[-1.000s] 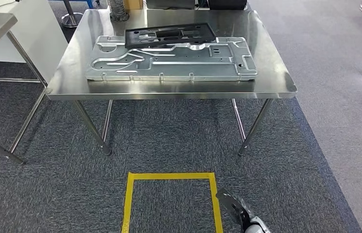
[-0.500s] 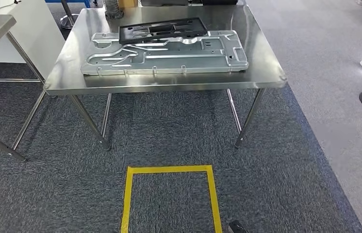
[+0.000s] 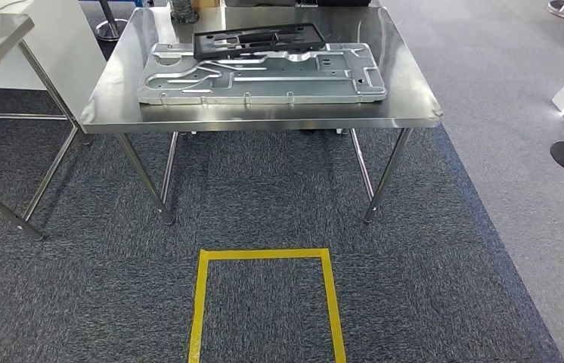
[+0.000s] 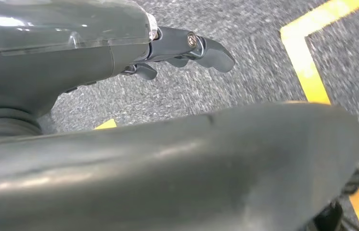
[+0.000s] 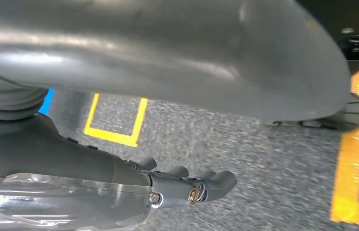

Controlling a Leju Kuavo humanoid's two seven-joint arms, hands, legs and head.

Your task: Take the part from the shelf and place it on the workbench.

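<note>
Steel workbench [image 3: 415, 106]: metal part [image 3: 264, 76], black frame [image 3: 256, 38] | hands [image 4: 187, 48] empty, fingers apart

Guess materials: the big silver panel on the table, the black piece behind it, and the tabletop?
Silver panel: looks like stamped sheet metal, matte grey, possibly galvanised steel or aluminium; pressed ribs and punched holes show.
Black piece: likely moulded plastic or coated metal; dull black with cut-outs, and the pictures cannot settle which.
Tabletop: apparently stainless steel, brushed but glossy; it reflects its surroundings.
</note>
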